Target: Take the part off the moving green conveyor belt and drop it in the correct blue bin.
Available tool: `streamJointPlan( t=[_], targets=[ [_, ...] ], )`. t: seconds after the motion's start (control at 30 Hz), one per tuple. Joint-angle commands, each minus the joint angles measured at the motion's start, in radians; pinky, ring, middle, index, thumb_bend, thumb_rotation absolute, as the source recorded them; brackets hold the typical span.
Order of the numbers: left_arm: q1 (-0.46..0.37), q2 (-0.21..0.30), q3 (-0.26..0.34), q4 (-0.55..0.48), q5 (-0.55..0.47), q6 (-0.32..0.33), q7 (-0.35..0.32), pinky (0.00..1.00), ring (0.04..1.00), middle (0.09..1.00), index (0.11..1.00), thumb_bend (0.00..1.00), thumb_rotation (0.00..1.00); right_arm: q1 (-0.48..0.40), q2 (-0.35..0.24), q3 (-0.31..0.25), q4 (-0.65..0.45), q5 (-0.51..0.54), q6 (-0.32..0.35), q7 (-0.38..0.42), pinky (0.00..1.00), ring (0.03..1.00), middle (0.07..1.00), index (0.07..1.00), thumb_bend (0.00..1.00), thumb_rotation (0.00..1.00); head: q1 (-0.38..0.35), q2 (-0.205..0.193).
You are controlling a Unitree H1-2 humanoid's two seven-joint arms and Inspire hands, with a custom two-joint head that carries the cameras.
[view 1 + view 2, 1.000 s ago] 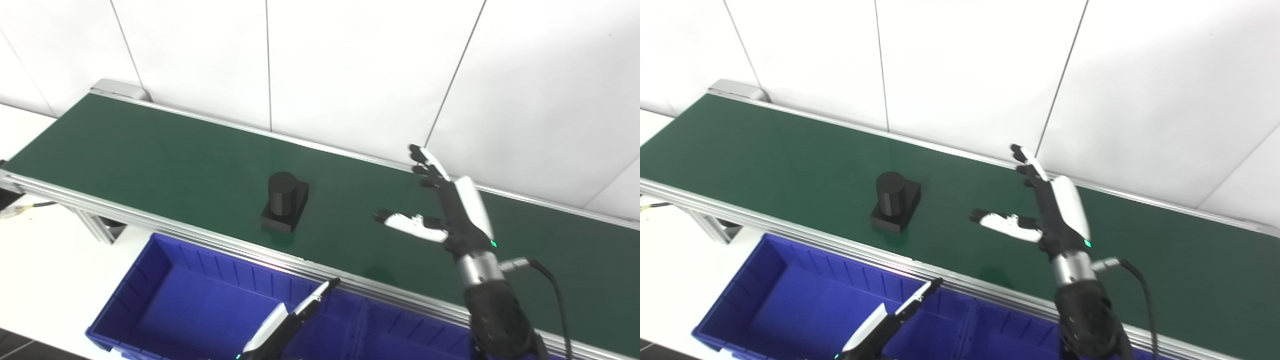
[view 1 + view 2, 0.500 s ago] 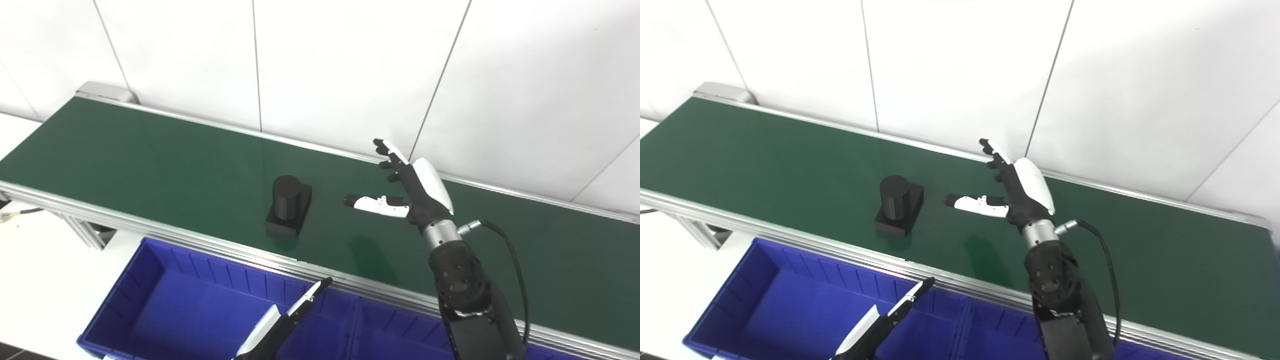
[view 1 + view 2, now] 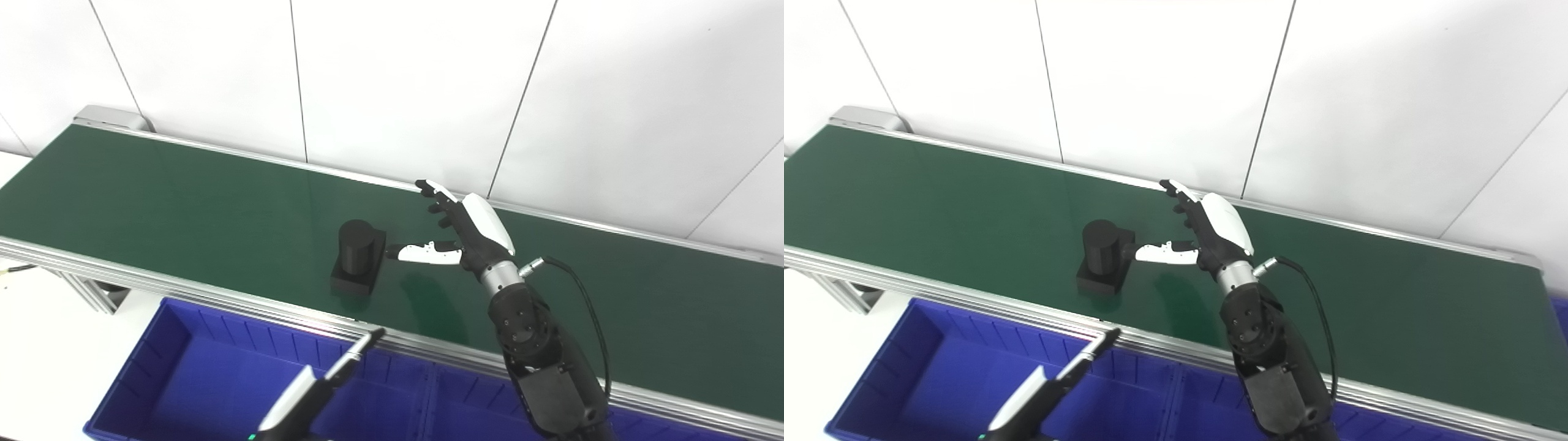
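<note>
The right eye view shows the right hand [image 3: 1213,236] spread open, its thumb tip seemingly touching the part [image 3: 1104,257], a matte black cylinder on a block. The left hand [image 3: 318,386] holds nothing above the ribbed blue bin [image 3: 184,373].

No text, label, brand, number or sign can be read anywhere in either view.
</note>
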Motion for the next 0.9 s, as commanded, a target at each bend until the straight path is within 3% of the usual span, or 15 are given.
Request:
streamJointPlan(
  t=[0.0, 0.2, 0.57, 0.73, 0.87],
  targets=[
    [0.024, -0.005, 0.0, -0.026, -0.012, -0.018, -0.006, 1.0, 1.0, 1.0, 1.0, 1.0, 0.74, -0.053, 0.018, 0.008, -0.005, 0.005, -0.042, -0.015, 0.76, 0.849, 0.902, 0.911, 0.92, 0.53, -0.004, 0.001],
    [0.016, -0.039, -0.003, 0.007, -0.002, -0.033, -0.008, 1.0, 1.0, 1.0, 1.0, 1.0, 0.72, -0.073, 0.036, 0.035, 0.059, 0.006, -0.048, -0.023, 0.77, 0.855, 0.901, 0.908, 0.94, 0.49, -0.009, 0.012],
    [0.022, -0.053, 0.002, 0.003, 0.018, -0.043, -0.006, 1.0, 1.0, 1.0, 1.0, 1.0, 0.72, -0.09, 0.069, 0.053, 0.164, 0.015, -0.095, -0.081, 0.76, 0.831, 0.867, 0.863, 0.93, 0.34, -0.005, 0.026],
    [0.027, -0.056, 0.0, -0.006, 0.012, -0.04, -0.009, 1.0, 1.0, 1.0, 1.0, 1.0, 0.71, -0.094, 0.087, 0.063, 0.223, 0.012, -0.117, -0.118, 0.71, 0.796, 0.842, 0.84, 0.91, 0.27, -0.002, 0.039],
    [0.034, -0.059, 0.002, -0.019, 0.021, -0.033, -0.006, 1.0, 1.0, 1.0, 1.0, 1.0, 0.72, -0.097, 0.095, 0.07, 0.279, 0.011, -0.164, -0.164, 0.55, 0.641, 0.756, 0.783, 0.84, 0.18, 0.0, 0.051]
  ],
)
